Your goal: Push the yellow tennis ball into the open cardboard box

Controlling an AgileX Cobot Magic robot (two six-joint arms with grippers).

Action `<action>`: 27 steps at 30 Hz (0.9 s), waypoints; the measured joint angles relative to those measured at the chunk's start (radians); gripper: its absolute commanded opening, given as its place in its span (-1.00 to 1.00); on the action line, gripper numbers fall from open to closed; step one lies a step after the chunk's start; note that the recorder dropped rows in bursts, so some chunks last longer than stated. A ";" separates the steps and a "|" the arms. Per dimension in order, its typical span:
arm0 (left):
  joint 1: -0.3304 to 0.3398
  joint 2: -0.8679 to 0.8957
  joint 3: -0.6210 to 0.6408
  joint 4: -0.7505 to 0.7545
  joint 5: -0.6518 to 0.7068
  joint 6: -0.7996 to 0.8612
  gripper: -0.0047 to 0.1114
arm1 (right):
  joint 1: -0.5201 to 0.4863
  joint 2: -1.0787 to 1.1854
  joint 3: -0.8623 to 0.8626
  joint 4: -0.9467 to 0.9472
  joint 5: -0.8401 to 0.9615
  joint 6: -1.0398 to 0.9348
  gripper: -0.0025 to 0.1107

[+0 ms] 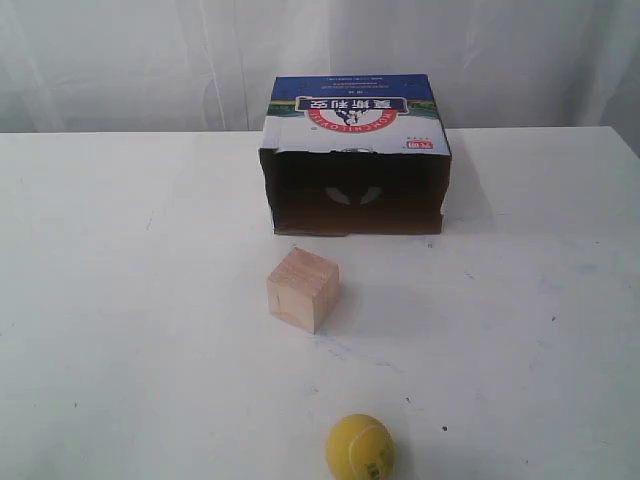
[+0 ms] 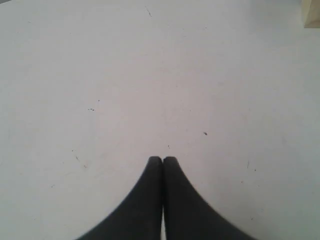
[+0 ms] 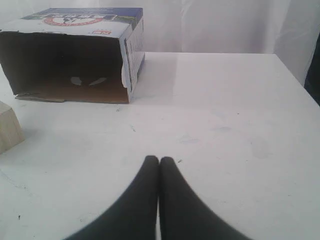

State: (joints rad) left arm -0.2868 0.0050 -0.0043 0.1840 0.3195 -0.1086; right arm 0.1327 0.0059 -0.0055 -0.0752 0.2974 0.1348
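white tabletop (image 1: 120, 350), bare but for three things. open cardboard box (image 1: 355, 120) lies on its side at the middle of the far edge, dark mouth facing the near edge, so a ball can roll straight in. wooden cube (image 1: 302, 289) sits mid-table, apart from the box, turned corner-on. yellow tennis ball (image 1: 360, 447) rests at the near edge, well short of the box. the cube stands slightly off the ball's direct line, likely an obstacle to steer past. left gripper (image 2: 162, 160) hangs over bare table, jaws clenched on nothing. right gripper (image 3: 159, 160), likewise pressed together and empty, faces bare table to the right of the box. closed tips probably serve as a blunt pusher. push not yet begun.
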 measured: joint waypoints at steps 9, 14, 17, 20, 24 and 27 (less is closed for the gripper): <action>0.000 0.000 0.000 0.000 0.000 0.000 -0.92 | 0.000 0.000 0.000 0.000 0.000 0.019 -0.96; 0.000 0.000 0.000 0.000 0.000 0.000 -0.92 | 0.000 0.000 0.000 0.000 0.000 0.021 -0.96; 0.000 0.000 0.000 0.000 0.000 0.000 -0.92 | 0.000 0.000 0.000 0.000 0.000 0.021 -0.96; 0.000 0.000 0.000 0.000 0.000 0.000 -0.92 | 0.000 0.000 0.000 0.000 0.000 0.021 -0.96; 0.000 0.000 0.000 0.000 0.000 0.000 -0.92 | 0.000 0.000 0.000 0.000 0.000 0.021 -0.96; 0.000 0.000 0.000 0.000 0.000 0.000 -0.92 | 0.000 0.000 0.000 0.000 0.000 0.021 -0.96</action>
State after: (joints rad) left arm -0.2868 0.0050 -0.0043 0.1840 0.3195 -0.1086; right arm 0.1327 0.0059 -0.0055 -0.0752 0.2974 0.1561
